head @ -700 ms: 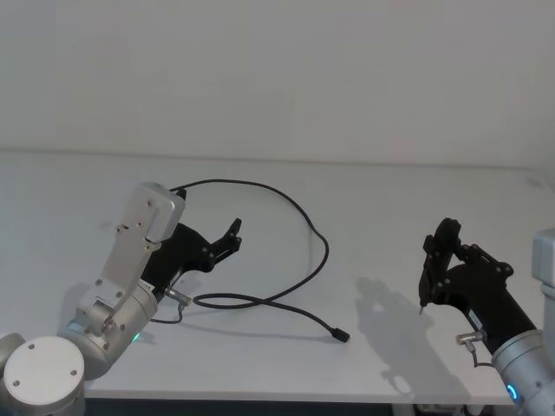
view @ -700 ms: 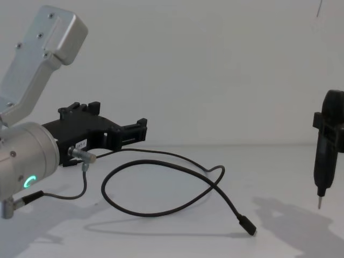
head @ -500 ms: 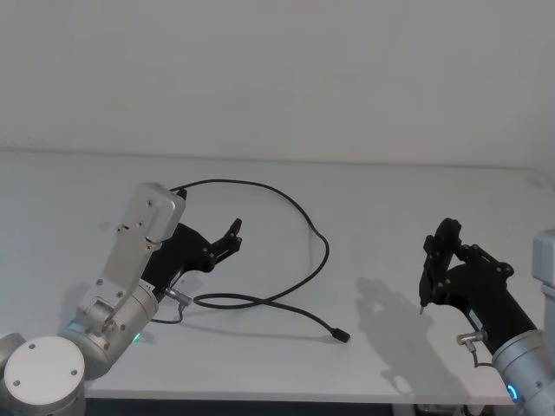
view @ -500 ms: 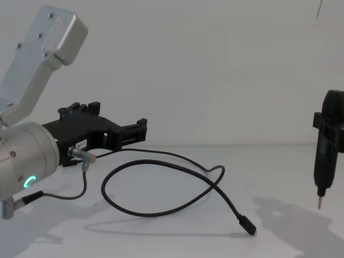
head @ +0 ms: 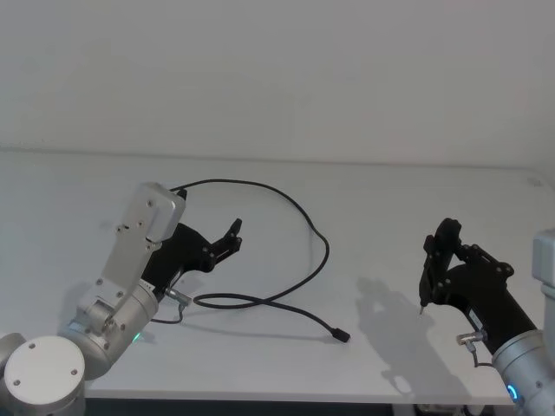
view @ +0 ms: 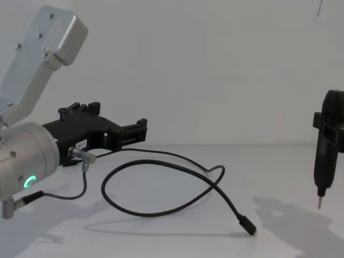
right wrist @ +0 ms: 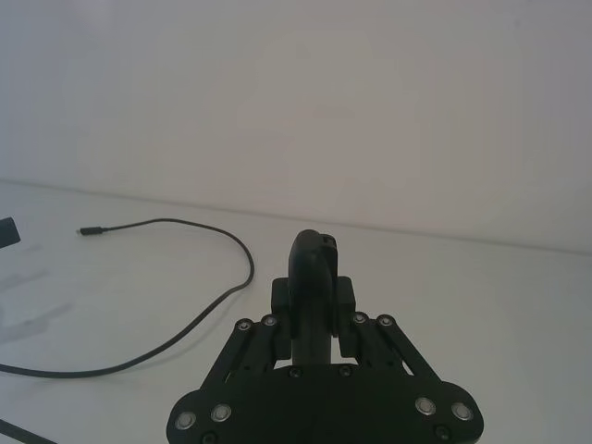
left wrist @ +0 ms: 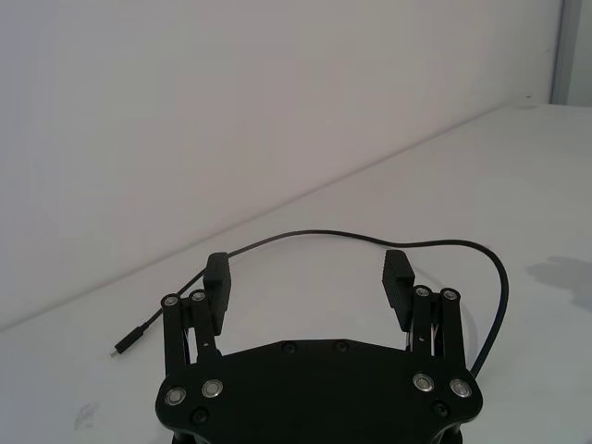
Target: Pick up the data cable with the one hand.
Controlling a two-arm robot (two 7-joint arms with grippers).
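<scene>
The data cable is a thin black line lying in a wide loop on the white table, with one small plug near the front and the other end by my left arm. The chest view has the cable low on the table, and in the left wrist view the cable runs just beyond the fingertips. My left gripper, the one hand, hovers open inside the loop with nothing between its fingers. The left gripper stays above the cable. My right gripper is shut on a black pen-like tool to the right.
A short grey wire with a metal connector hangs off my left wrist, close to the cable's near bend. The white table runs back to a plain wall, and its front edge lies just ahead of the cable's plug.
</scene>
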